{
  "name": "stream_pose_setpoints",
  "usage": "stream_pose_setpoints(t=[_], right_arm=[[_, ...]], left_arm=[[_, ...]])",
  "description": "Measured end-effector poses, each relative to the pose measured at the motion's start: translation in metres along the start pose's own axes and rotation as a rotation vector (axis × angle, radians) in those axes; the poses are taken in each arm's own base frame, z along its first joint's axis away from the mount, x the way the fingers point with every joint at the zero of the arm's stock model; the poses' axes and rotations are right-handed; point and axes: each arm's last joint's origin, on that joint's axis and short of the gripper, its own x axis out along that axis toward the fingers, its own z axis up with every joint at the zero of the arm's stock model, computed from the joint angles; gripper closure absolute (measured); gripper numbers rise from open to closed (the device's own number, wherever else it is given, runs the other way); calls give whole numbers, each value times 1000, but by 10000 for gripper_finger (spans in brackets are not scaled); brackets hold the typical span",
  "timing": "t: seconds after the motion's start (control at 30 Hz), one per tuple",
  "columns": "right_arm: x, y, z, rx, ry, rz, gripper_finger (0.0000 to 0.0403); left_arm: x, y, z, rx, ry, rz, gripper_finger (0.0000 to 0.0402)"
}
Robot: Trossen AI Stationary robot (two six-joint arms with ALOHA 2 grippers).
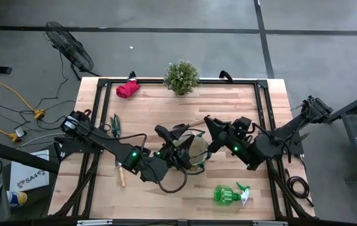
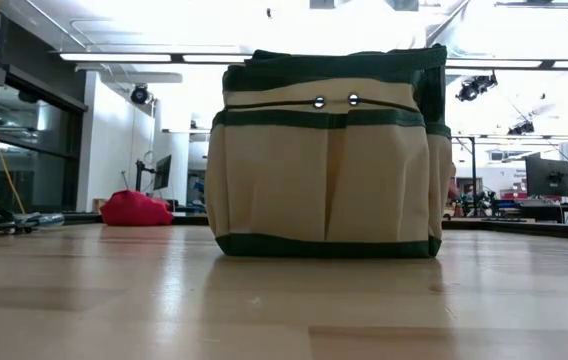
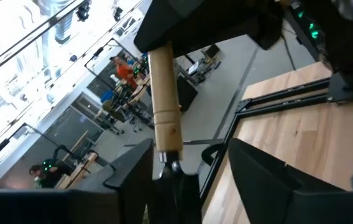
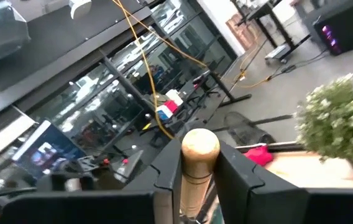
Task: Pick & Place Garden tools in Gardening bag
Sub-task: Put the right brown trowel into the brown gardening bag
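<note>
Between the dark fingers (image 4: 245, 180) of the right pincer (image 1: 211, 125) stands a wooden trowel handle (image 4: 196, 171), its rounded end up, clamped on both sides. This pincer sits at the right rim of the gardening bag (image 1: 191, 150), which stands upright at mid-surface, tan with dark green trim. Across the bag, at its left rim, the left pincer (image 1: 164, 135) is opening around the metal neck of the same tool, whose handle runs away from its fingers (image 3: 270, 186).

Outward from the left pincer, the pruning shears (image 1: 114, 125) lie near the left edge of the surface (image 1: 147, 107), and another wooden-handled tool (image 1: 120, 176) lies below that arm. Toward the near edge from the right pincer lies the green spray bottle (image 1: 229, 194) on its side. At the far edge, well apart from both pincers, sit the red glove bundle (image 1: 127, 89) and the bushy potted plant (image 1: 181, 76).
</note>
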Motion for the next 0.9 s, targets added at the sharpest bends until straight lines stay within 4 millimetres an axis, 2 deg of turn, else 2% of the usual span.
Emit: stream_pose_setpoints(t=[0.17, 0.37, 0.57, 0.7, 0.9], right_arm=[[-14, 0, 16, -70, -16, -40, 345], [-37, 0, 30, -141, -16, -109, 345], [-61, 4, 29, -187, 39, -49, 345], [-76, 7, 28, -241, 81, 25, 345], [-89, 10, 23, -287, 129, 141, 345]], left_arm=[[-20, 6, 3, 23, 12, 30, 186], [-44, 34, 2, 10, 28, 55, 186], [-53, 67, -27, -128, 37, -63, 185], [-58, 92, -54, -271, 139, -205, 185], [-70, 107, -71, -332, 216, -257, 185]])
